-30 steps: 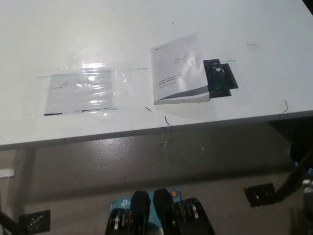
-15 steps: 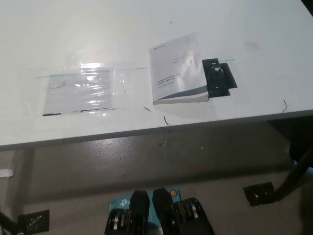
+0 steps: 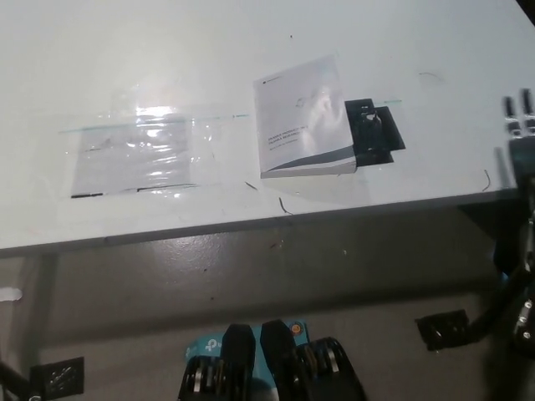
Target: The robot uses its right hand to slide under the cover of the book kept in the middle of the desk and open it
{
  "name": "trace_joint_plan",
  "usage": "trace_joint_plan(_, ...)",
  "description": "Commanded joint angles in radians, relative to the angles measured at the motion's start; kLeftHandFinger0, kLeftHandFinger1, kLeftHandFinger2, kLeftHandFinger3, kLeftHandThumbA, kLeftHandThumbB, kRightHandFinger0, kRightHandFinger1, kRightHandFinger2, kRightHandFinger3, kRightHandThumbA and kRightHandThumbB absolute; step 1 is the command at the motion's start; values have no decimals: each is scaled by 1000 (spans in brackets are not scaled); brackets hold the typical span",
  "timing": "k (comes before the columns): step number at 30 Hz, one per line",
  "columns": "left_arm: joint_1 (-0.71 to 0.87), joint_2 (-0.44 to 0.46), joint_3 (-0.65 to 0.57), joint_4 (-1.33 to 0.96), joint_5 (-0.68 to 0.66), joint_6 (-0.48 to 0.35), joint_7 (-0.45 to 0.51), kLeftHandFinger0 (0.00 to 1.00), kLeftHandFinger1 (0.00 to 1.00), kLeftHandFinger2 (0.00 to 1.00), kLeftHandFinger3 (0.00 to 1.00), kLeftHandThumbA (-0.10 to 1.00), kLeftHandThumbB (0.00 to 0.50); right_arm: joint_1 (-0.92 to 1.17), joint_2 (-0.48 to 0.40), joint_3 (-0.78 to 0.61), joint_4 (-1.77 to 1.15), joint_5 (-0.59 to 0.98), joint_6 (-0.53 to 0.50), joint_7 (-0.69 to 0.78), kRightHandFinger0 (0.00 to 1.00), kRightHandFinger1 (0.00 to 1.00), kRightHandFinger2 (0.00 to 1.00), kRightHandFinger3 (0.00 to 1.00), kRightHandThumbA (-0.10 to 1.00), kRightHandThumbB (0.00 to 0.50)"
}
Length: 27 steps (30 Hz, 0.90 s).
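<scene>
A closed white book [image 3: 303, 119] lay flat near the middle of a white counter [image 3: 125, 50], its right edge overlapping a black card [image 3: 378, 134]. A clear plastic sleeve [image 3: 138, 154] lay well to its left. The black right hand [image 3: 520, 125] showed only at the far right edge, well apart from the book; whether its fingers were apart or together could not be told. The cover was unopened, so the whole task remained. The left hand was out of view.

The black right hand [image 3: 520, 138] showed only at the right edge of the view, its dark fingers [image 3: 508, 115] banded with pale, silvery segments near the tips. Below it the black right arm [image 3: 520, 284] ran down as a thick, dark, blurred limb with a rounded joint-like bulge near its lower end. No cables or markings could be made out.
</scene>
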Motion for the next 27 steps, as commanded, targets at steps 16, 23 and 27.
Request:
trace_joint_plan(16, -7, 15, -21, -14, -30, -23, -8, 913, 776, 818, 905, 941, 177, -134, 83, 103, 345, -76, -111, 158, 980, 1000, 1000, 1000, 1000, 175)
trace_joint_plan(23, -6, 12, -21, -23, -25, -22, 6, 911, 789, 852, 884, 956, 165, -147, 95, 102, 395, -88, -128, 181, 1000, 1000, 1000, 1000, 1000, 175)
trace_joint_plan(27, -5, 13, -23, -21, -27, -18, 1, 920, 794, 844, 901, 937, 180, -137, 98, 105, 382, -93, -124, 189, 1000, 1000, 1000, 1000, 1000, 185)
